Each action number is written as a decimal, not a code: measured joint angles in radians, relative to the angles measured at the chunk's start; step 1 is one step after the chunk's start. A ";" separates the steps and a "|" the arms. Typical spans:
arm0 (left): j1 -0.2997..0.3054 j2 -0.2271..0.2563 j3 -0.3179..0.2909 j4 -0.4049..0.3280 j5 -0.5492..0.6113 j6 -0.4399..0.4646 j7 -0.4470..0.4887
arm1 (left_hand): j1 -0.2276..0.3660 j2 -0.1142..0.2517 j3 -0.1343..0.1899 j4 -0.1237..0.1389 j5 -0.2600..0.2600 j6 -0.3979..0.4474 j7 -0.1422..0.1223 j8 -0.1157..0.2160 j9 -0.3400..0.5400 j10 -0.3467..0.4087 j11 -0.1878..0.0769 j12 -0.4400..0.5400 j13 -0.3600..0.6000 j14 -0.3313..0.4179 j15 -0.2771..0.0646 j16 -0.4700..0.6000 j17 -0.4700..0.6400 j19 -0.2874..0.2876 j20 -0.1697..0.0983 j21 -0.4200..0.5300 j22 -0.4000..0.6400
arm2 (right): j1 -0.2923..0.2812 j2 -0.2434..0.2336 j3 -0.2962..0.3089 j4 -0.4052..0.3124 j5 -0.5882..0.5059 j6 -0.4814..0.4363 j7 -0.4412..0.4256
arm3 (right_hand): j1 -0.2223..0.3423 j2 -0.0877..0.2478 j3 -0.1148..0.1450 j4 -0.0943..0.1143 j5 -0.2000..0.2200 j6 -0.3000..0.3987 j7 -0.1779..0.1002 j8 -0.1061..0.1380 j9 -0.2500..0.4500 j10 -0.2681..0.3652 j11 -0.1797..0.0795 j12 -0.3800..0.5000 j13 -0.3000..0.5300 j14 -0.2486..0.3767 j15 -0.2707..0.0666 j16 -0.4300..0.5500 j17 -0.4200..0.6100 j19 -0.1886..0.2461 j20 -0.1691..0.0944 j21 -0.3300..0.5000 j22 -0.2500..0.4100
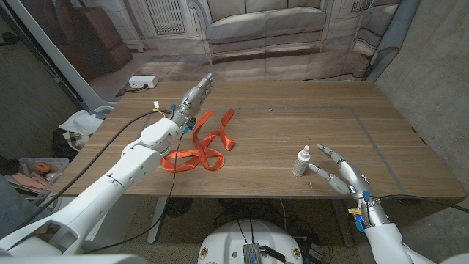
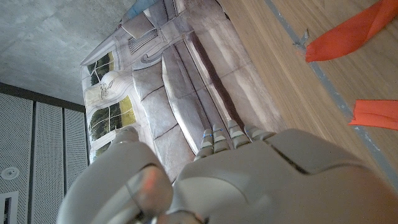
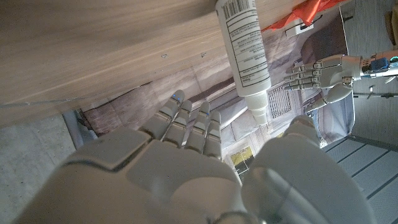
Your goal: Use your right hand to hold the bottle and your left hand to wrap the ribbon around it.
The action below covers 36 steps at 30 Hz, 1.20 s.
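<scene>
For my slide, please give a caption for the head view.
Open right hand beside upright white bottle; left hand beyond loose orange ribbon.

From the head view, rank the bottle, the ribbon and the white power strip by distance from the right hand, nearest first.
From the right hand:
1. Bottle, upright just beside its fingers.
2. Ribbon, across the table by the left arm.
3. White power strip, on the table's far left corner.

Even, soft light falls on the bench (image 1: 293, 121); faint shadows beside the bottle (image 1: 301, 161); close hand surfaces blur.
</scene>
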 measured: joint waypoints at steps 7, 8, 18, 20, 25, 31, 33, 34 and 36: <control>-0.004 0.005 0.000 0.001 -0.002 -0.002 -0.010 | 0.009 0.009 0.000 0.000 0.000 0.000 0.000 0.000 0.000 0.000 0.000 0.000 0.000 0.004 -0.004 0.000 0.002 0.000 0.000 0.000 0.000 | 0.014 -0.027 -0.049 0.015 -0.027 -0.057 -0.058 | 0.013 -0.005 0.003 -0.002 0.005 0.005 -0.005 0.000 0.000 0.000 -0.008 0.000 0.000 0.003 0.000 0.000 0.000 0.009 0.002 0.000 0.000; -0.004 0.005 0.000 0.001 -0.002 -0.003 -0.011 | 0.009 0.009 0.000 0.000 0.000 0.000 0.000 0.000 0.000 0.000 0.000 0.000 0.000 0.004 -0.004 0.000 0.002 0.000 0.000 0.000 0.001 | 0.017 -0.032 -0.058 0.017 -0.029 -0.060 -0.061 | 0.013 -0.005 0.003 -0.002 0.008 0.007 -0.007 0.000 0.000 0.000 -0.008 0.000 0.000 0.003 0.000 0.000 0.000 0.009 0.002 0.000 0.000; -0.007 0.008 -0.001 0.003 -0.007 -0.008 -0.023 | 0.009 0.009 0.000 0.000 0.000 0.000 0.000 0.000 0.000 0.000 0.000 0.000 0.000 0.004 -0.004 0.000 0.002 -0.005 0.005 0.000 0.002 | 0.044 -0.074 -0.135 0.032 -0.059 -0.160 -0.130 | 0.026 -0.010 0.002 -0.013 0.015 0.019 -0.030 0.000 0.000 0.005 -0.013 0.000 0.000 0.006 -0.003 0.000 0.000 0.009 0.002 0.000 0.000; -0.007 0.008 -0.001 0.003 -0.008 -0.008 -0.025 | 0.009 0.009 0.000 0.000 0.000 0.000 0.000 0.000 0.000 0.000 0.000 0.000 0.000 0.004 -0.004 0.000 0.002 -0.005 0.005 0.000 0.002 | 0.048 -0.079 -0.144 0.034 -0.059 -0.160 -0.130 | 0.026 -0.010 0.004 -0.015 0.018 0.020 -0.031 0.004 0.000 0.008 -0.016 0.000 0.000 0.011 0.000 0.000 0.000 0.009 0.002 0.000 0.000; -0.008 0.009 -0.001 0.008 -0.011 -0.010 -0.031 | 0.009 0.009 0.000 0.000 0.000 0.000 0.000 0.000 0.000 0.000 0.000 0.000 0.000 0.004 -0.004 0.000 0.002 -0.005 0.005 0.000 0.002 | 0.072 -0.102 -0.192 0.044 -0.059 -0.217 -0.158 | 0.040 -0.013 0.005 -0.022 0.025 0.041 -0.052 0.007 0.005 0.014 -0.022 0.000 0.000 0.011 0.000 0.000 0.000 0.009 0.002 0.000 0.003; -0.012 0.009 -0.001 0.016 -0.015 -0.012 -0.039 | 0.009 0.009 0.000 0.000 -0.004 0.002 -0.002 0.000 0.000 0.000 0.000 0.000 0.000 0.004 -0.004 0.000 0.002 -0.005 0.005 0.000 0.002 | 0.107 -0.123 -0.243 0.057 -0.054 -0.261 -0.178 | 0.049 -0.014 0.010 -0.026 0.032 0.048 -0.059 0.007 0.005 0.019 -0.027 0.000 0.000 0.018 -0.001 0.000 0.000 0.009 0.002 0.000 0.003; -0.013 0.009 -0.001 0.018 -0.016 -0.012 -0.041 | 0.009 0.009 0.000 0.000 -0.004 0.005 -0.005 0.000 0.000 0.000 0.000 0.000 0.000 0.004 -0.004 0.000 0.002 -0.005 0.005 0.000 0.002 | 0.120 -0.130 -0.259 0.061 -0.049 -0.273 -0.182 | 0.053 -0.010 0.009 -0.026 0.036 0.048 -0.059 0.007 0.005 0.023 -0.031 0.000 0.000 0.019 -0.001 0.000 0.000 0.009 0.002 0.000 0.003; -0.014 0.009 -0.001 0.020 -0.016 -0.012 -0.042 | 0.009 0.009 0.000 0.000 -0.004 0.005 -0.005 0.000 0.000 0.000 0.000 0.000 0.000 0.004 -0.004 0.000 0.002 -0.005 0.005 0.000 0.002 | 0.121 -0.130 -0.259 0.061 -0.049 -0.273 -0.182 | 0.053 -0.011 0.007 -0.029 0.036 0.048 -0.059 0.007 0.005 0.023 -0.031 0.000 0.000 0.019 -0.001 0.000 0.000 0.009 0.001 0.000 0.003; -0.014 0.008 -0.001 0.022 -0.017 -0.012 -0.044 | 0.009 0.009 0.000 0.000 -0.004 0.005 -0.005 0.000 0.000 0.000 0.000 0.000 0.000 0.004 -0.004 0.000 0.002 -0.005 0.005 0.000 0.002 | 0.133 -0.137 -0.275 0.065 -0.041 -0.284 -0.187 | 0.057 -0.014 0.004 -0.032 0.040 0.050 -0.061 0.007 0.005 0.029 -0.036 0.000 0.000 0.029 0.000 0.000 0.000 0.013 -0.002 0.000 0.003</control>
